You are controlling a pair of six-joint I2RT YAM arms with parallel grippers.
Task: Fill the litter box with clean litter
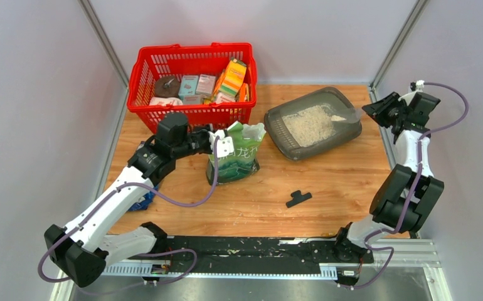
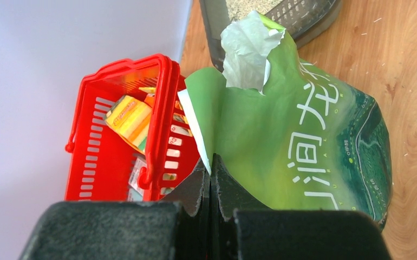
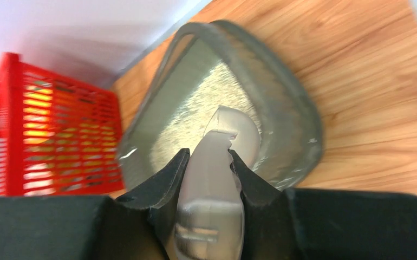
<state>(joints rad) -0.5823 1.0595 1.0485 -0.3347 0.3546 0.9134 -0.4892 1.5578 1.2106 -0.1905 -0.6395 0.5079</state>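
The dark grey litter box (image 1: 281,128) sits on the table at the back right, with pale clean litter (image 1: 311,124) spread in it. My right gripper (image 1: 377,110) is shut on the handle of a pale grey scoop (image 1: 347,116) whose head reaches over the box's right rim. In the right wrist view the right gripper (image 3: 209,154) clamps the scoop (image 3: 217,179) above the litter box (image 3: 301,116) and the litter (image 3: 195,103). My left gripper (image 1: 218,144) is shut on the torn top edge of the green-and-white pouch (image 1: 239,160), which stands upright; in the left wrist view the left gripper (image 2: 210,162) pinches the pouch (image 2: 304,130).
A red mesh basket (image 1: 192,116) of packaged goods stands at the back left, right behind the pouch. A small black piece (image 1: 298,198) lies on the wood in front of the box. A blue item (image 1: 142,202) lies under my left arm. Grey walls close in on both sides.
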